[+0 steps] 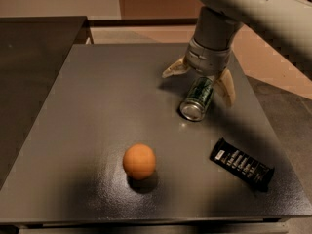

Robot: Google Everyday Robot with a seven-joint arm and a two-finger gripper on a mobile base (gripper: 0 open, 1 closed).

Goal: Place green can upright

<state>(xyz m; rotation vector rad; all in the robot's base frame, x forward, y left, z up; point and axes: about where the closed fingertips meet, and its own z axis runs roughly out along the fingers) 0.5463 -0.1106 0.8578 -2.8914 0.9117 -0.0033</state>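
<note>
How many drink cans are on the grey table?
1. The green can lies on its side on the table, toward the far right in the picture, beneath the open gripper, which straddles it. No other can shows, though the arm hides a little of the surface.

The can [197,99] is lying on its side on the far right part of the worktop [97,106]. The claw [197,87] is hanging over the can's far end, a finger standing on either side. The ball [139,161] is sitting nearer the front, left of the can. The wrapper [242,164] is lying flat to the ball's right.
</note>
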